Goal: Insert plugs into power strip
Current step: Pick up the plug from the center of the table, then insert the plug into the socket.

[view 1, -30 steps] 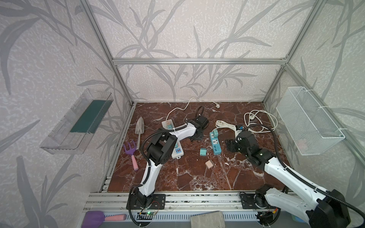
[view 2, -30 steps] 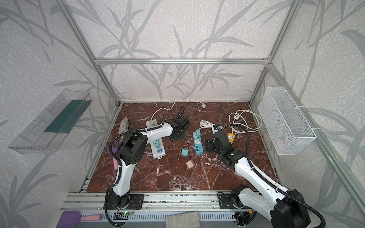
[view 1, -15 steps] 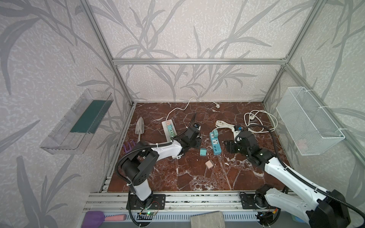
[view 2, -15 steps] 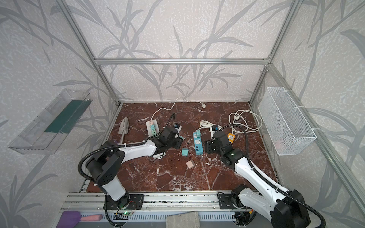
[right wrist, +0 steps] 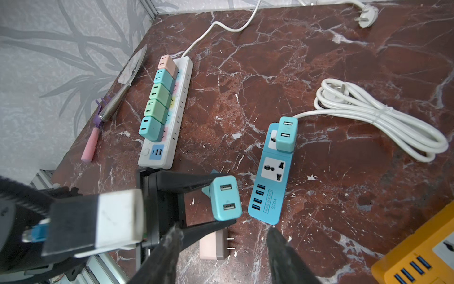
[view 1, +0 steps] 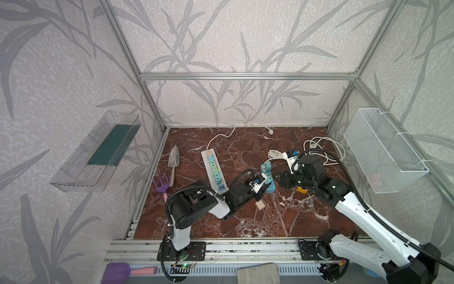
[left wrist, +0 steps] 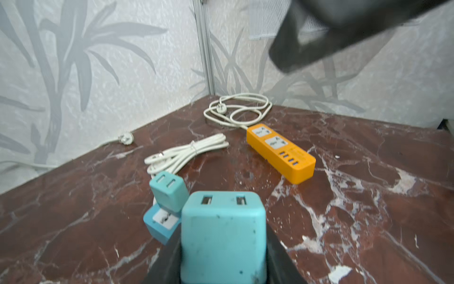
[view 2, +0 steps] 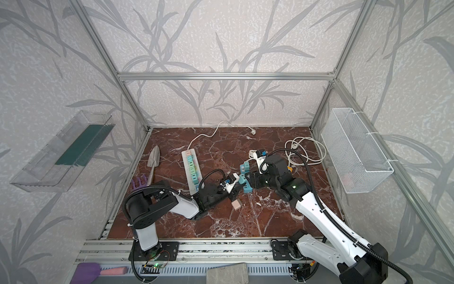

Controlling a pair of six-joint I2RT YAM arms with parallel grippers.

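Held object: teal plug [left wrist: 222, 236], a rounded cube of scuffed, speckled plastic with two USB slots side by side on the face turned away from the fingers. Clamped by its flanks in the left gripper [right wrist: 224, 200], black fingers [right wrist: 186, 183] flat against opposite sides, jaws drawn in to the plug's width. Position: over the red marble tabletop [right wrist: 319, 61], just beside the USB end of the blue power strip [right wrist: 270, 196], between that strip and the white power strip [right wrist: 183, 98].

In the far socket of the blue strip, a second teal plug [right wrist: 286, 135] of the same form, seated upright, USB face up. Along the white strip, a row of five plugs [right wrist: 158, 96] set edge to edge: pale pink at the cord end, then teal, green, green, teal.

On the marble near the held plug, a loose pale pink plug [right wrist: 212, 247] lying on its side, two prongs level with the tabletop. Over it, the right gripper [right wrist: 224, 231], jaws standing well apart and gripping no object; contact between its fingertip and the left gripper's lower finger not discernible. Beyond the blue strip, an orange power strip [left wrist: 280, 152] with its white cord looped behind.
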